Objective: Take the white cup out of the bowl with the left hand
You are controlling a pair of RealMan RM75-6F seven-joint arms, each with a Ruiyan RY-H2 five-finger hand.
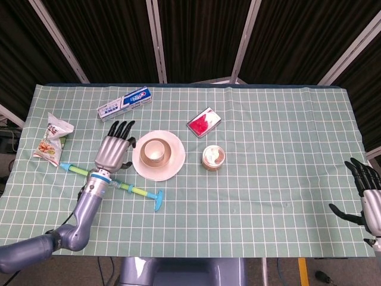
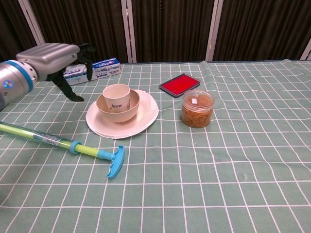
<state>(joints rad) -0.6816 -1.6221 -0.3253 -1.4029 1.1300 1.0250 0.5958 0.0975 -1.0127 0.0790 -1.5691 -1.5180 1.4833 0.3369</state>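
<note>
The white cup (image 1: 153, 149) (image 2: 116, 95) stands upright inside a beige bowl (image 1: 164, 156) (image 2: 129, 109), which sits on a cream plate (image 1: 174, 167) (image 2: 141, 124). My left hand (image 1: 115, 151) (image 2: 54, 57) hovers just left of the plate, fingers spread and pointing away from me, holding nothing and not touching the cup. My right hand (image 1: 369, 193) hovers at the far right edge of the table, fingers apart and empty; the chest view does not show it.
A green and blue long-handled tool (image 1: 119, 186) (image 2: 63, 143) lies under my left forearm. A toothpaste box (image 1: 124, 103) (image 2: 97, 68), a snack bag (image 1: 53, 140), a red flat tin (image 1: 203, 122) (image 2: 179, 84) and a clear jar (image 1: 213, 157) (image 2: 197, 108) surround the plate.
</note>
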